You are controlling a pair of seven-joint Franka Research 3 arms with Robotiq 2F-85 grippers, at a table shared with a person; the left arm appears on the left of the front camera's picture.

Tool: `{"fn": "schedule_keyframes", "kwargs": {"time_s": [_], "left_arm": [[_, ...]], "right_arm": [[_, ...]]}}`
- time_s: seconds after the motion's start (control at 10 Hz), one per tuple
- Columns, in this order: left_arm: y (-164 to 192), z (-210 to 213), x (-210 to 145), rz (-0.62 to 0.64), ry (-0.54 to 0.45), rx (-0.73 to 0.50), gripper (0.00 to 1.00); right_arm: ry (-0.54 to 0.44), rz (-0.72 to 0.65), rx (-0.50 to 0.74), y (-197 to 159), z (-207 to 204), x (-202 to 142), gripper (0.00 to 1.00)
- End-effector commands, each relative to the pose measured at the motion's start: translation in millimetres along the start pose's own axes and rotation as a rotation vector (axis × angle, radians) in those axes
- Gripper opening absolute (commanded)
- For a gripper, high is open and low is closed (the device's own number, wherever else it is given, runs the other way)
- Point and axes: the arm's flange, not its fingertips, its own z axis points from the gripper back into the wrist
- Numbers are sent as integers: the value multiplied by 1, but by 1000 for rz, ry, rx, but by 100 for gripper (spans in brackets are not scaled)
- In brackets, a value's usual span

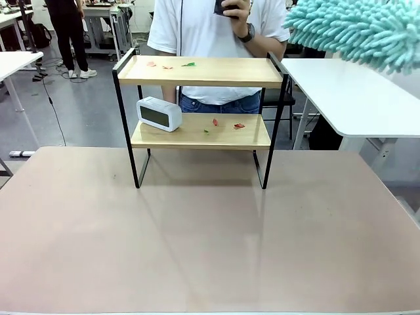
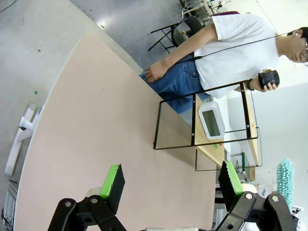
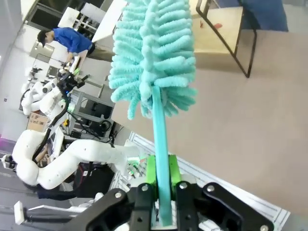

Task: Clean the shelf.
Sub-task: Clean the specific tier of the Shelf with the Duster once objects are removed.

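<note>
The duster (image 1: 357, 29) hangs closest, its fluffy teal head up over the surface's far right corner, high and clear of everything. The right gripper (image 3: 162, 175) is clamped tight on its thin handle, with the head pointing away from the wrist toward the shelf (image 1: 230, 71). To me that reads as a carry pose, raised so the fluff can come in over the top board rather than bump the frame.

The shelf stands at the middle of the surface (image 1: 197, 236), close to its far edge, with both boards level. Small red and green scraps (image 1: 189, 64) lie on the top board's left half, and a few more sit midway along the lower board. Those are what wants sweeping, I'd say. A white clock (image 1: 159, 114) sits at the lower board's left end, so a lower pass would have to work round it.

The left gripper (image 2: 171, 179) hovers well back from the shelf, jaws spread wide and empty, likely so as not to crowd the sweep. A person (image 1: 210, 39) stands just behind the far edge.
</note>
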Motion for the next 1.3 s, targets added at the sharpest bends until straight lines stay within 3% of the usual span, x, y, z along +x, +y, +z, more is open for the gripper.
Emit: {"fn": "schedule_keyframes", "kwargs": {"time_s": [0.0, 0.3, 0.4, 0.6, 0.7, 1.2], "left_arm": [[1, -1, 1, -18, -8, -22, 100], [1, -1, 1, -18, -8, -22, 100], [1, -1, 1, -18, -8, -22, 100], [1, -1, 1, -18, -8, -22, 100], [1, -1, 1, -18, -8, -22, 100], [1, -1, 1, -18, -8, -22, 100]], "right_arm": [[18, 73, -51, 26, -50, 55, 12], [167, 114, -131, 64, -129, 118, 12], [109, 140, -199, 73, -151, 131, 0], [41, 155, -233, 86, -174, 145, 0], [67, 140, -282, 86, -187, 150, 0], [-94, 59, -359, 51, -234, 182, 0]]}}
